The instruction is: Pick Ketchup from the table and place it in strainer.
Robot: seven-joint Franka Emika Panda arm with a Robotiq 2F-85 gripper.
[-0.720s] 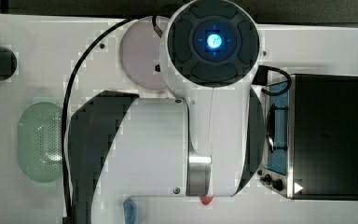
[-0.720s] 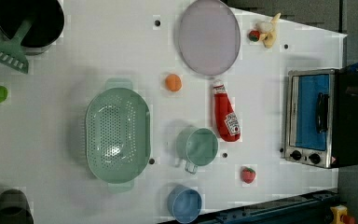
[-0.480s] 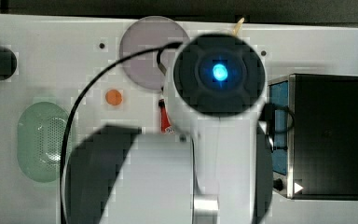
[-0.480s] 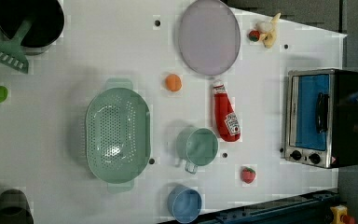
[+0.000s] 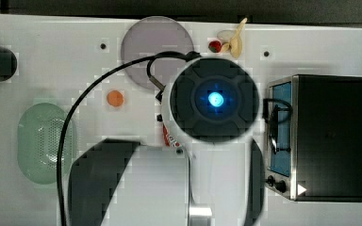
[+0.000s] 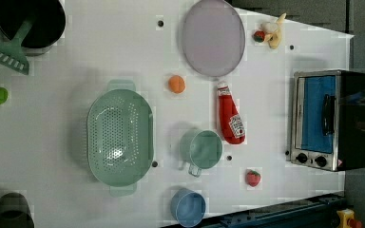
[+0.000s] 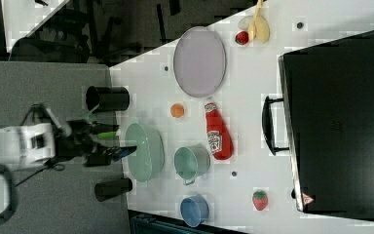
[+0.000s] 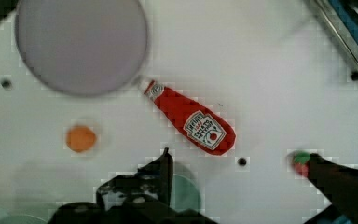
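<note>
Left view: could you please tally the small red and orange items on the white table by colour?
Red: 3 (Ketchup, strawberry, small red fruit beside the banana)
Orange: 1 (ball)
Total: 4

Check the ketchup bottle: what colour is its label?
White label on the red Ketchup, clearest in the wrist view.
</note>
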